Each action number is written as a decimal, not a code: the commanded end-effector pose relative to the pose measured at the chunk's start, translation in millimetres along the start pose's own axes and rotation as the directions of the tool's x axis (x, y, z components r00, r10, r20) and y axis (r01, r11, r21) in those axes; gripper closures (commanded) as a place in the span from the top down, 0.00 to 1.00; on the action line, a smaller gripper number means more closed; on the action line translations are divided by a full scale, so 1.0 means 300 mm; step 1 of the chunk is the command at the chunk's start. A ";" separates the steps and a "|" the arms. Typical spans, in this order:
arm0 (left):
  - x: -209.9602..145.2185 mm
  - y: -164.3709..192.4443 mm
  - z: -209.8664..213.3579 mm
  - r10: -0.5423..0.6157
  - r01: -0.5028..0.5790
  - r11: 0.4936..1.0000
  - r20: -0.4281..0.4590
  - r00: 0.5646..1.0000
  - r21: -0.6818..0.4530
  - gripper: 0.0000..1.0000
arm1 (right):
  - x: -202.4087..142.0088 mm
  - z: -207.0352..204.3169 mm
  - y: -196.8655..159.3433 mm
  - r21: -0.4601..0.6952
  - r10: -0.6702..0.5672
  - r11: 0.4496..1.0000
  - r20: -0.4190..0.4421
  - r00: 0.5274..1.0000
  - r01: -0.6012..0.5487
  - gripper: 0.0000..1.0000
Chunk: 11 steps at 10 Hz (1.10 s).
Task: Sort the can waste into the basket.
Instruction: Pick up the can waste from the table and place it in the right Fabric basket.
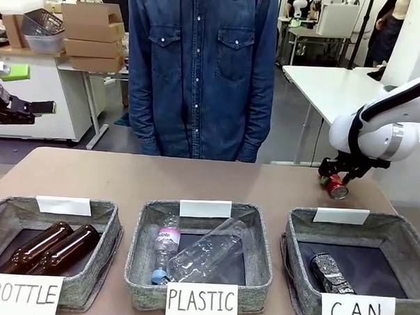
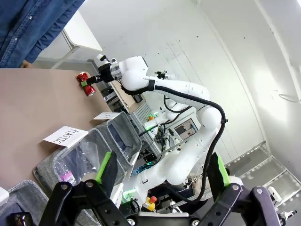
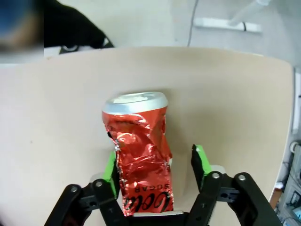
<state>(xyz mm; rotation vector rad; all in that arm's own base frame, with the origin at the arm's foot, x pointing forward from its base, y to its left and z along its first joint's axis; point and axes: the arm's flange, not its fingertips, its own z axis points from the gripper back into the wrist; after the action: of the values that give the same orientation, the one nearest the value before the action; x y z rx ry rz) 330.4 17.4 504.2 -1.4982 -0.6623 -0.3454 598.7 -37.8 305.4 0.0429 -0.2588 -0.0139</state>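
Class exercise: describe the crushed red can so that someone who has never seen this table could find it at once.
Start at the grey woven basket signed "CAN" on the robot's right. On the brown tabletop just behind it, between the fingers of the right gripper, lies the crumpled shiny red metal can. The other can, a black one, lies inside that basket.
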 end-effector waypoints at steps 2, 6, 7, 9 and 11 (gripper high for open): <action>0.007 -0.006 -0.002 -0.005 0.005 1.000 0.016 1.000 -0.006 1.00 | 0.000 0.025 0.012 -0.032 0.004 0.999 -0.005 1.000 -0.004 0.00; 0.007 -0.006 -0.002 -0.005 0.005 1.000 0.016 1.000 -0.006 1.00 | 0.000 0.028 0.008 -0.013 -0.020 1.000 0.003 1.000 0.020 0.00; 0.007 -0.006 -0.002 -0.005 0.005 1.000 0.016 1.000 -0.006 1.00 | -0.001 0.036 0.006 -0.023 -0.023 0.999 -0.005 1.000 0.023 0.00; 0.007 -0.006 -0.002 -0.005 0.005 1.000 0.016 1.000 -0.006 1.00 | -0.023 0.165 0.013 0.021 0.002 1.000 0.011 1.000 -0.003 0.00; 0.007 -0.006 -0.002 -0.005 0.005 1.000 0.016 1.000 -0.006 1.00 | -0.122 0.515 0.022 0.324 0.290 0.904 0.015 0.957 -0.279 0.00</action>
<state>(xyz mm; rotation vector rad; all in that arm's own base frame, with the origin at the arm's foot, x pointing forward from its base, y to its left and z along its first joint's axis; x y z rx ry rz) 330.4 17.3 504.7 -1.4976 -0.6630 -0.3466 566.0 -21.2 398.5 0.1394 -0.2911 0.1251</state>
